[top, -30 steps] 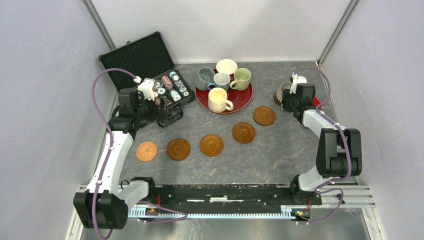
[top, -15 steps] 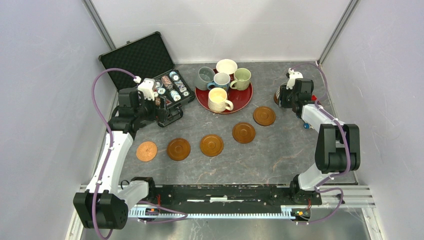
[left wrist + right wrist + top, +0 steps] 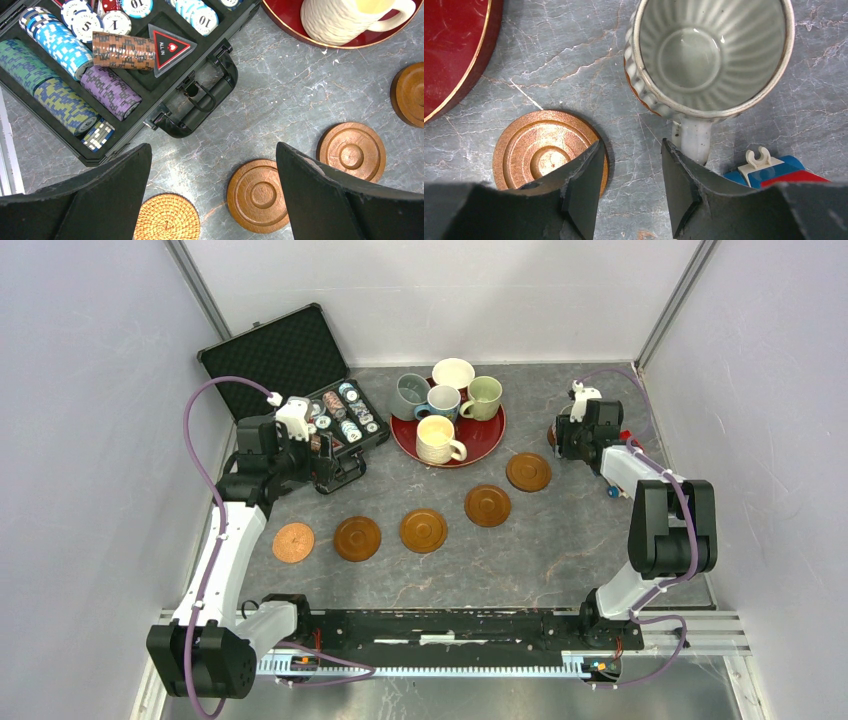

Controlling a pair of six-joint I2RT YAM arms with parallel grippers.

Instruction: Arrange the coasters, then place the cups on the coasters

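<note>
Five coasters (image 3: 424,530) curve across the desk (image 3: 560,540); left end effector (image 3: 212,150) gapes wide above two, right end effector (image 3: 631,145) stands partly open, empty, by the handle of the ribbed mug (image 3: 714,50)

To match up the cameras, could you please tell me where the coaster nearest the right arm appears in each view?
Top external: the coaster sits right of centre, just below-right of the red tray.
Left wrist: not in it; the tray's rim shows top right.
Right wrist: lower left, with the tray at the top-left edge.
Shared landmark: the red tray.
</note>
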